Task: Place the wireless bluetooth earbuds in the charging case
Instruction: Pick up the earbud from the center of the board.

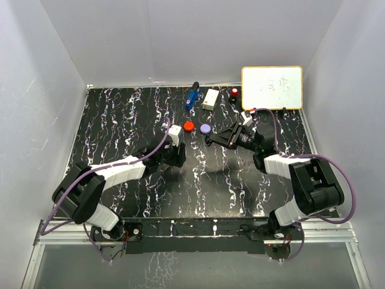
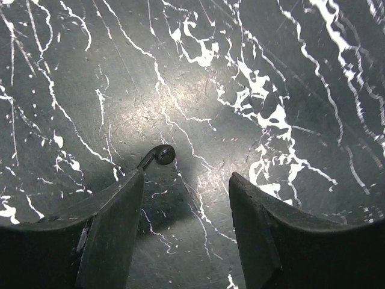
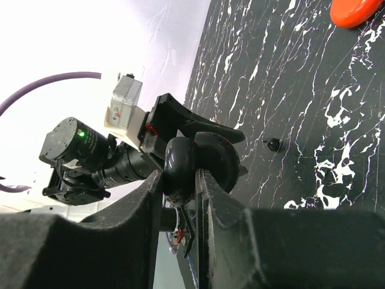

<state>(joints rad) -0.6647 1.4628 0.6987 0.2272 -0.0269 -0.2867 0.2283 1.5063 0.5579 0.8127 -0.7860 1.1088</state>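
Observation:
A black earbud (image 2: 159, 155) lies on the black marbled table, just past the tip of my left gripper's left finger (image 2: 120, 211). My left gripper (image 2: 186, 174) is open and empty, low over the table (image 1: 178, 158). My right gripper (image 3: 180, 177) is shut on a round black charging case (image 3: 180, 162) with its lid (image 3: 216, 159) open, held above the table (image 1: 212, 139). The right wrist view also shows a black earbud (image 3: 274, 144) on the table beyond the case. A red case (image 1: 189, 126) and a lavender case (image 1: 206, 129) lie behind the grippers.
A whiteboard (image 1: 272, 87) leans at the back right. A blue object (image 1: 192, 96), a white box (image 1: 210, 99) and a small red-topped item (image 1: 234, 92) stand along the back edge. White walls close in the table on three sides.

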